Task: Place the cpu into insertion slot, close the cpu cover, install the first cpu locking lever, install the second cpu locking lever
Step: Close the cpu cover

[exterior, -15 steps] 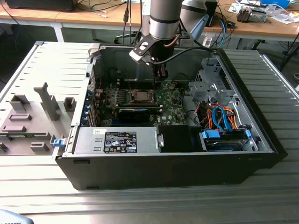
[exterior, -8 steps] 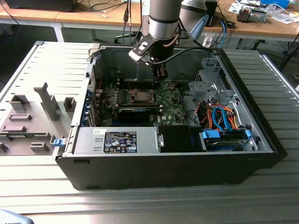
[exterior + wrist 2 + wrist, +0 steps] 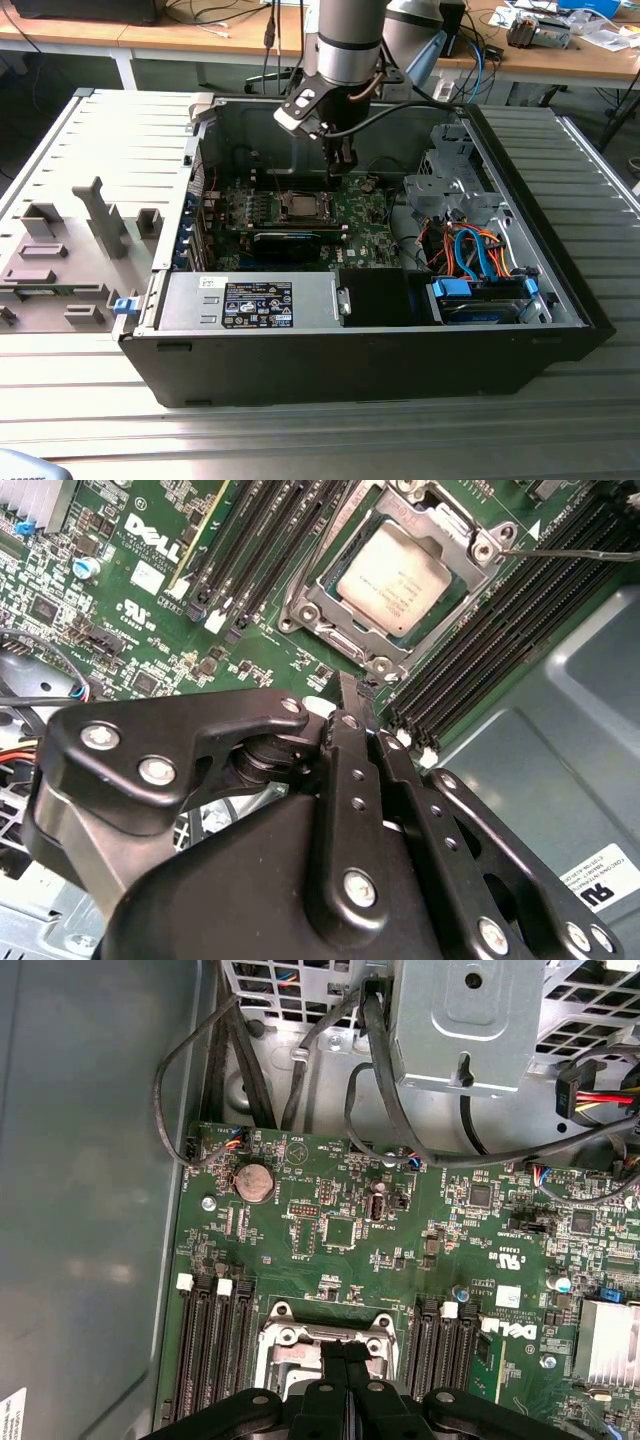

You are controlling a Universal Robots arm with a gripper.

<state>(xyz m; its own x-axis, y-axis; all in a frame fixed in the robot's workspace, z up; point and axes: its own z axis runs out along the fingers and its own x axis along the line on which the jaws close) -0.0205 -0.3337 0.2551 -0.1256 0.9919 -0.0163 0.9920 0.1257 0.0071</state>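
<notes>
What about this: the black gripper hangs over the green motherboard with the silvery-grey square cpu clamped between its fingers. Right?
No. The black gripper hangs over the green motherboard with fingers shut on nothing; the second wrist view shows the silvery-grey square cpu lying in its socket's metal frame.

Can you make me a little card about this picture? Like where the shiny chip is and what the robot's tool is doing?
place: inside an open computer case
cpu: lying flat in its socket on the green board
tool: shut, holding nothing, over the board near the socket
lever: thin metal rod sticking out past the socket's corner
arm: reaching down into the case from above
</notes>
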